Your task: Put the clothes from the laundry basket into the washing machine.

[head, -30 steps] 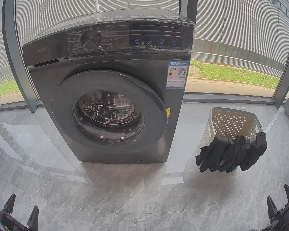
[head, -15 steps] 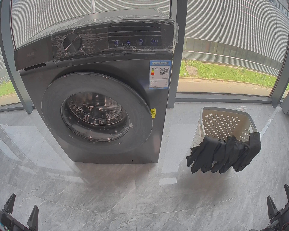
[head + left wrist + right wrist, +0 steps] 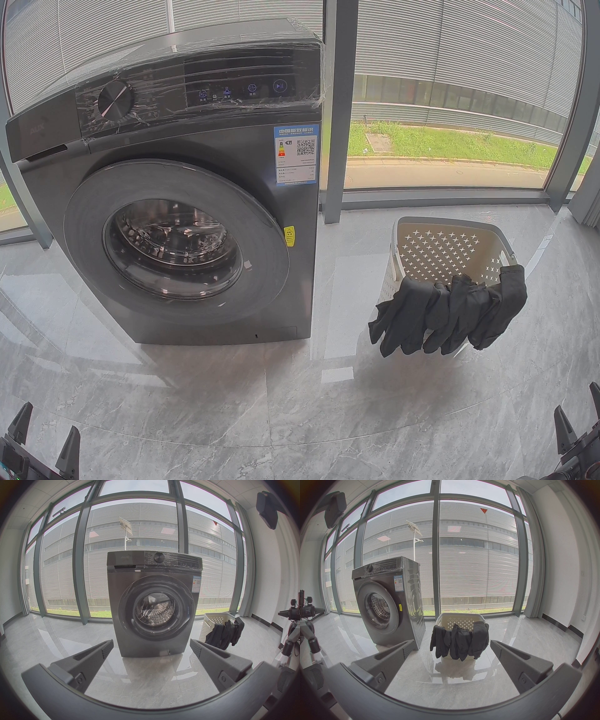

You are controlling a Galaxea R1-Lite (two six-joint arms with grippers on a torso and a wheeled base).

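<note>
The whole robot turns right; clothes [image 3: 447,309] drape the laundry basket [image 3: 445,224] front rim, well ahead of left claw [image 3: 150,642] and right claw [image 3: 450,642], both spread wide.

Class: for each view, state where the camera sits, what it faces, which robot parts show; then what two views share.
Head view: on the head, looking down at washing machine and laundry basket; left end effector and right end effector at lower corners.
Left wrist view: on left wrist, facing the machine's door; own open fingers show.
Right wrist view: on right wrist, facing clothes draped over the basket; own open fingers show.
Shared: all show machine and basket.
</note>
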